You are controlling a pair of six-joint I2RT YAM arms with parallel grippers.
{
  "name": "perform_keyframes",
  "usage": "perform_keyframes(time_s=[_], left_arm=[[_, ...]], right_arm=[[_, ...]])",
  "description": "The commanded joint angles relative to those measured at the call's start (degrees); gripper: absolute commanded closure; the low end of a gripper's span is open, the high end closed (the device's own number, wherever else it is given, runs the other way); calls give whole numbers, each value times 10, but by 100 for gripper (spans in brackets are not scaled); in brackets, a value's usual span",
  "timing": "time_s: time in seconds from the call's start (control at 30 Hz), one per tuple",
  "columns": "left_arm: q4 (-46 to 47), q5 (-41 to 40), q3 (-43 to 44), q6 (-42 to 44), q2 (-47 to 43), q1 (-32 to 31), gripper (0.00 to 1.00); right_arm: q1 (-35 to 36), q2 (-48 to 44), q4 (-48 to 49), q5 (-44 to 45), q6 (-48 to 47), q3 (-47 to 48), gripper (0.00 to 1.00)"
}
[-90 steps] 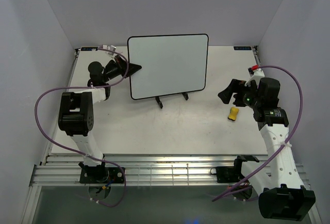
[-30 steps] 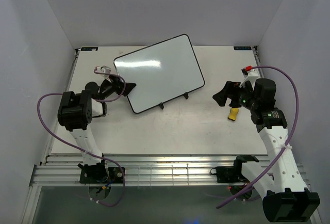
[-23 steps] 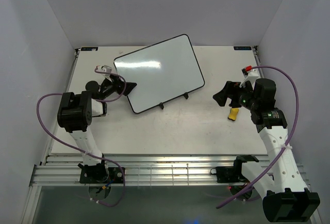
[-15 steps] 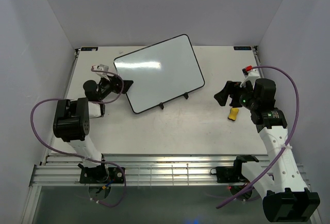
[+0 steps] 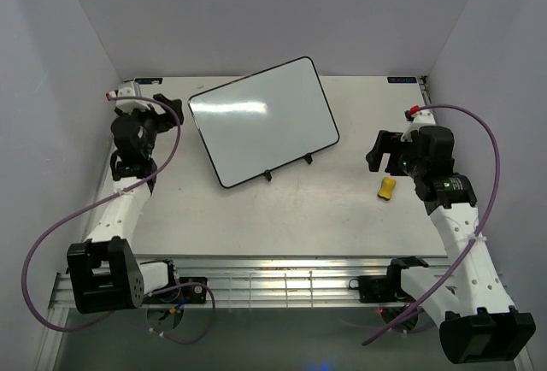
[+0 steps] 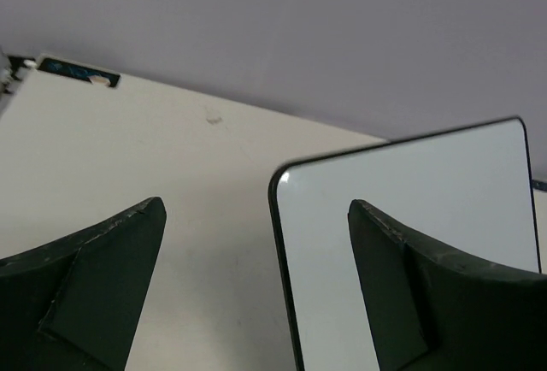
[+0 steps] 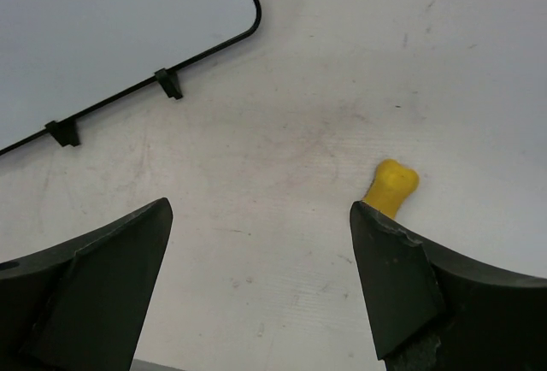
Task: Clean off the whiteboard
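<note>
The large glossy white rectangular whiteboard with thin black rim (image 5: 263,119) sits at the far centre of the pale worktop (image 5: 256,217), propped on small black stand feet (image 5: 267,174) along its lower long edge. How steeply it leans back cannot be read from these views. The long axis runs left to right across the worktop, skewed so that the right end lies farther from the arm bases than the left. The face looks upward and toward the near side, turned slightly to the right arm. No writing is visible on the face, only glare. Judgement: the panel is probably light, thin and stiff, with a slick face on which pads would slide. The loose stand is likely to let it swing or tip under a sideways push. The best hold is probably a pinch across the rim at a short edge or corner, never on the face. The left end effector (image 6: 256,213) is spread wide and empty, with the board's far-left corner in front of it. The right end effector (image 7: 261,209) is likewise open and empty, hanging above the worktop near the small yellow eraser block (image 5: 387,188), which lies well apart from the board.
</note>
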Motion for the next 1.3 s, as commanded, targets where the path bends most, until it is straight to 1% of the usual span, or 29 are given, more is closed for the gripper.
perform_keyframes(time_s=[0.0,0.03,0.07,0.1,0.13,0.17,0.2,0.23,0.27,0.3,0.33,0.43,0.47,0.63,0.7,0.77,0.83,0.97,1.07,1.27], left_arm=[[-279,-79,144,31,-41,3,2],[-393,-79,180,36,-41,3,2],[-438,-83,232,30,-47,2,2],[-476,-123,247,-9,-59,1,2],[-520,-122,252,-22,-76,1,2],[-529,-109,247,-25,-97,1,2],[-536,-93,241,-24,-145,1,2],[-563,-66,238,-23,-168,1,2],[-582,-73,237,-17,-191,1,2],[-601,-96,234,-14,-239,-15,2],[-623,-145,228,-5,-264,-29,2],[-657,-173,205,16,-349,-72,2],[-670,-180,205,21,-361,-88,2],[-758,-201,241,44,-422,-126,2],[-796,-241,256,34,-422,-144,2],[-808,-261,257,35,-422,-151,2],[-808,-262,250,34,-431,-154,2],[-796,-271,223,20,-444,-155,2],[-780,-306,200,-8,-456,-155,2],[-766,-281,186,-21,-462,-155,2]], right_arm=[[48,-15,-34,141,-26,60,10],[57,-18,-41,159,-29,70,10],[63,-18,-60,177,-31,89,10],[67,-19,-69,179,-33,100,10],[66,-19,-77,183,-32,110,10],[66,-20,-85,186,-31,120,10],[67,-22,-100,185,-30,138,10],[66,-28,-108,181,-30,147,10],[67,-34,-116,174,-30,153,10],[67,-40,-127,172,-30,160,10],[67,-60,-129,169,-31,159,10],[66,-103,-127,157,-43,138,10],[66,-110,-130,157,-42,136,10],[66,-143,-147,169,-43,120,10],[66,-157,-150,168,-40,116,10],[67,-165,-152,159,-39,109,10],[66,-171,-153,153,-37,103,10],[66,-168,-152,168,-37,90,10],[66,-162,-149,169,-37,90,10],[66,-148,-136,164,-34,77,10]])
